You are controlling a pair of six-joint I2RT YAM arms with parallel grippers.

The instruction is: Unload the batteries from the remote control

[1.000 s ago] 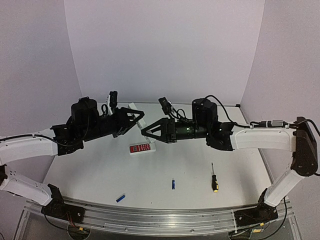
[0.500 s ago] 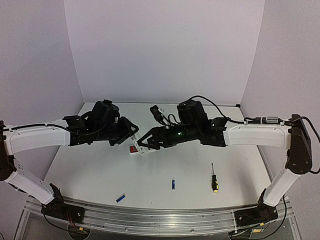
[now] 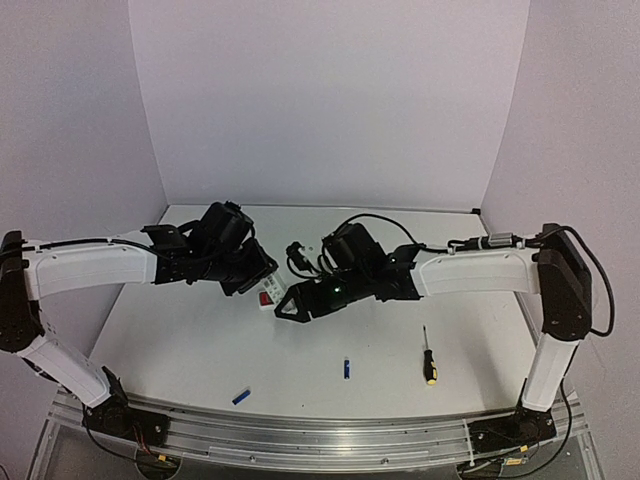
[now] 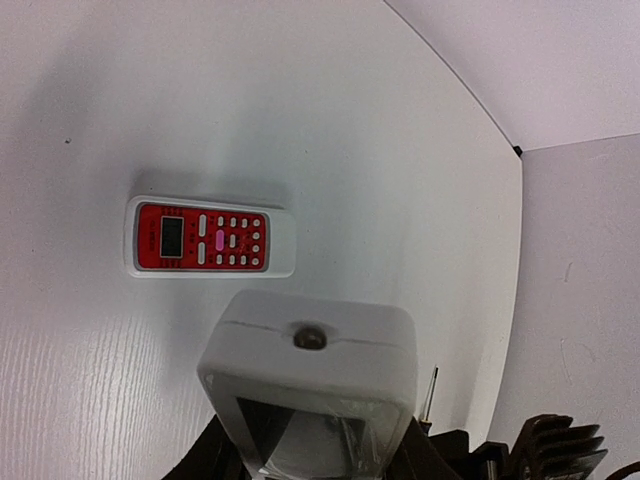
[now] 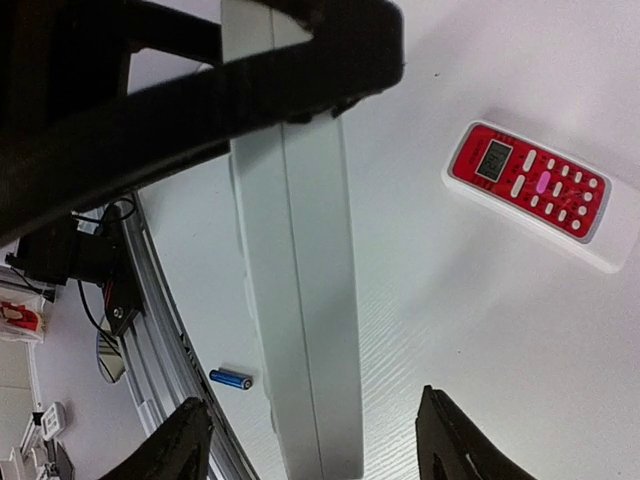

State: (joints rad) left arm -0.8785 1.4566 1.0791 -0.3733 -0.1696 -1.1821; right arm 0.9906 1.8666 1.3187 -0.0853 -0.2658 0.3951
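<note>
The remote control [image 5: 295,280] is a long white bar, held at one end by my left gripper [image 3: 262,275], which is shut on it. In the left wrist view its blunt white end [image 4: 310,345] fills the space between the left gripper's [image 4: 315,455] fingers. My right gripper [image 5: 315,450] is open, with the remote's other end between its fingers and a gap on each side. In the top view the right gripper [image 3: 293,303] sits just right of the left one. Two blue batteries [image 3: 346,368] [image 3: 241,397] lie on the table; one battery [image 5: 230,378] shows beside the remote.
A shorter red-faced remote [image 3: 266,297] [image 4: 208,237] [image 5: 540,190] lies on the white table [image 3: 180,340] under the two grippers. A black-and-yellow screwdriver [image 3: 430,360] lies at the front right. The metal rail [image 3: 320,440] runs along the near edge.
Both arms have come down and forward towards the red remote. The left gripper carried the white remote lower; the right gripper moved down, so its fingers now flank the remote's free end.
</note>
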